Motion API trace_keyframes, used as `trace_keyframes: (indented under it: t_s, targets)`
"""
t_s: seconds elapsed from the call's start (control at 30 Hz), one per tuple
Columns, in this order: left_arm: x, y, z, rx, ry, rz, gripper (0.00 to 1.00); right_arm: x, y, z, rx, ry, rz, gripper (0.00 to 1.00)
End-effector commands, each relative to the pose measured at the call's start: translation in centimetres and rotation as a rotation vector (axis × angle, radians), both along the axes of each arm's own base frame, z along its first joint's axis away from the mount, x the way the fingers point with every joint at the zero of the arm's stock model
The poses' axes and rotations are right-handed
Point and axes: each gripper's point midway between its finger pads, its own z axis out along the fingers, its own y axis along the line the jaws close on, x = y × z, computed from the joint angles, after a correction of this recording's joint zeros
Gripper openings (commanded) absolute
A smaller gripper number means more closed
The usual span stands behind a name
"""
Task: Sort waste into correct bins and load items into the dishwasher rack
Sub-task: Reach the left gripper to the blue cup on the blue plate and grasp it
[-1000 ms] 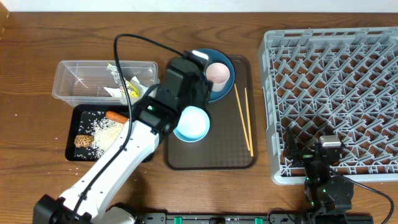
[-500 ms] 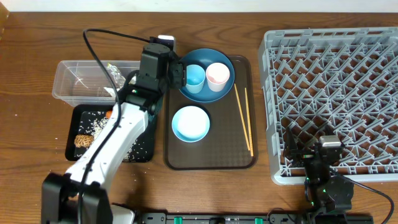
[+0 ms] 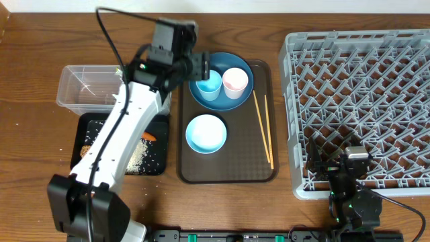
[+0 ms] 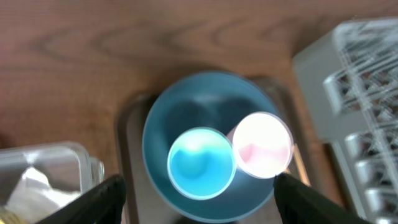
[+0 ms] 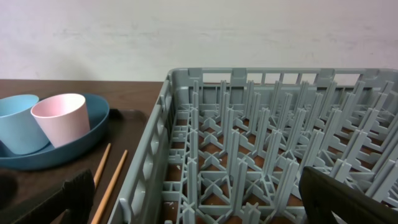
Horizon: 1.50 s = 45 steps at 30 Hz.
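My left gripper [image 3: 200,70] hangs open above the dark blue plate [image 3: 243,95] at the back of the brown tray. In the left wrist view its fingertips [image 4: 102,198] stand wide apart on either side of the plate [image 4: 186,118], holding nothing. On the plate stand the light blue cup [image 4: 201,163] and the pinkish-white cup [image 4: 262,144]. The light blue bowl [image 3: 206,133] and two chopsticks [image 3: 262,124] lie on the tray. My right gripper [image 5: 202,202] is open over the front edge of the grey rack [image 3: 359,101].
The clear tub [image 3: 87,87] holds white paper [image 4: 31,186]. The black tray [image 3: 158,161] in front of it holds rice, a carrot piece [image 3: 149,137] and a brown lump [image 3: 84,150]. My left arm crosses over both bins. The brown serving tray [image 3: 235,168] lies between bins and rack.
My left arm swung back a little over the blue plate, uncovering the light blue cup. Its jaws opened a little wider. The right arm stayed still.
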Motion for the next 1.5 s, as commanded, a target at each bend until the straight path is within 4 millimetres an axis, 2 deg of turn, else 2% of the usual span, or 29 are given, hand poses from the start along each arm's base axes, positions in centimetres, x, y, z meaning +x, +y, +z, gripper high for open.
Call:
trace_keyframes:
  t_s: [0.0,0.13,0.2,0.27,0.47,0.5,0.6,0.7,0.97,1.27,1.37,1.47]
  targets:
    - [0.8,-0.2,-1.5,0.009,0.059,-0.004,0.77,0.0,-0.7,-0.1,-0.012,0.001,-0.026,0.99]
    - [1.2,-0.3,-5.4,0.036,0.148,-0.005,0.77,0.0,-0.7,-0.1,-0.012,0.001,-0.026,0.99]
    - [1.5,-0.5,-6.6,0.042,0.168,-0.005,0.83,0.0,-0.7,-0.1,-0.012,0.001,-0.026,0.99]
    - [1.7,-0.5,-7.1,0.044,0.173,-0.005,0.97,0.0,-0.7,-0.1,-0.012,0.000,-0.026,0.99]
    - [1.7,-0.4,-7.3,0.049,0.175,-0.002,0.98,0.0,-0.7,-0.1,-0.012,0.000,-0.026,0.99]
    - [1.6,-0.4,-7.5,0.049,0.177,-0.002,0.97,0.0,-0.7,-0.1,-0.012,0.000,-0.026,0.99]
    - [1.4,-0.2,-8.3,0.060,0.189,0.004,0.75,0.0,-0.7,-0.1,-0.012,0.001,-0.026,0.99]
    - [1.3,0.8,-9.3,0.108,0.197,0.037,0.68,0.0,-0.7,-0.1,-0.012,0.000,-0.026,0.99]
    - [1.0,1.2,-10.7,0.129,0.227,0.047,0.68,0.0,-0.7,-0.1,-0.012,0.000,-0.026,0.99]
    - [1.1,0.8,-15.0,0.116,0.318,0.076,0.68,0.0,-0.7,-0.1,-0.012,0.000,-0.026,0.99]
    - [0.9,0.7,-15.7,0.114,0.340,0.070,0.66,0.0,-0.7,-0.1,-0.012,0.001,-0.026,0.99]
    - [0.9,0.7,-15.8,0.115,0.341,0.070,0.59,0.0,-0.7,-0.1,-0.012,0.000,-0.026,0.99]
